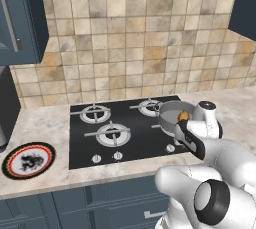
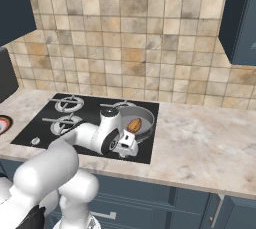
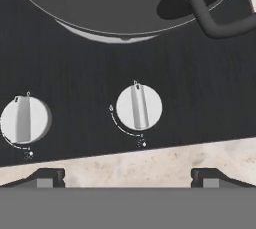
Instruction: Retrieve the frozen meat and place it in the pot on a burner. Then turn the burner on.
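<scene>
The white arm bends low over the front edge of the black cooktop (image 1: 125,130), its hand (image 3: 128,178) pointing straight down at two round white knobs (image 3: 139,107), finger tips spread wide apart and holding nothing. The frozen meat (image 2: 133,124), a small orange-brown lump, lies inside the shallow grey metal pot (image 2: 145,118) on the near right burner. The left base view adds a patterned plate (image 1: 28,159) on the marbled bench (image 2: 210,148).

One pot (image 1: 172,113), one meat lump (image 1: 183,116), one plate (image 1: 28,159), four burners (image 1: 113,134).
</scene>
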